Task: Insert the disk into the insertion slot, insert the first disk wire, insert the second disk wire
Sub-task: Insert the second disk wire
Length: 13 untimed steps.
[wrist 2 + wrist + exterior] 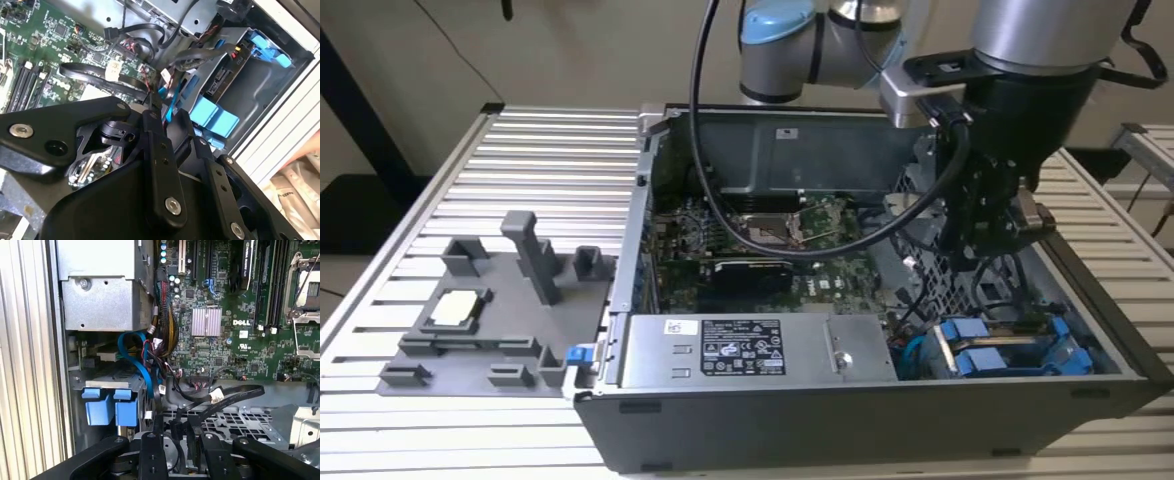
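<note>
Status: claw (175, 430) part open near black wire (235, 392).
The disk (987, 358) sits in the insertion slot (105, 384), at 5 o'clock of the case (854, 420) in the exterior view; claw at 3 o'clock.

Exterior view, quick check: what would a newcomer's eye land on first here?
The opened computer case on the slatted table, its green motherboard laid bare. The black gripper hangs inside the case at the exterior view's right, near two blue-carriered drives sitting in the case's near corner.
</note>
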Each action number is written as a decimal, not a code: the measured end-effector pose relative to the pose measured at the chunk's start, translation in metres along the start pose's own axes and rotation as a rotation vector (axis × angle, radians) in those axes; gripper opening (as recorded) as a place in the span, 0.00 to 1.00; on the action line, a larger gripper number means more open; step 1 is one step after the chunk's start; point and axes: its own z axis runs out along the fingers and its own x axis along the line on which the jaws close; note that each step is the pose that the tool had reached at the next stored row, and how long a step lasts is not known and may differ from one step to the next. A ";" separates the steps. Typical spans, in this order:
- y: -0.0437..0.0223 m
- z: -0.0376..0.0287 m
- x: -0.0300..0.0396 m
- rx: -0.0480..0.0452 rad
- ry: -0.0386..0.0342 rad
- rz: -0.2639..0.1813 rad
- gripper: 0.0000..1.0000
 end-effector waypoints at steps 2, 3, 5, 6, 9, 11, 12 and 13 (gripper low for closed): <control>0.0004 0.0006 -0.0002 0.0033 0.0017 -0.001 0.33; 0.0004 0.0006 -0.0002 0.0035 0.0019 -0.001 0.33; 0.0005 0.0006 -0.0003 0.0037 0.0023 -0.001 0.33; 0.0006 0.0006 -0.0003 0.0038 0.0025 -0.001 0.31; 0.0006 0.0007 -0.0003 0.0039 0.0030 -0.001 0.25; 0.0006 0.0007 -0.0003 0.0040 0.0033 -0.001 0.18; 0.0006 0.0007 -0.0003 0.0040 0.0032 -0.001 0.18; 0.0006 0.0007 -0.0003 0.0040 0.0032 -0.001 0.18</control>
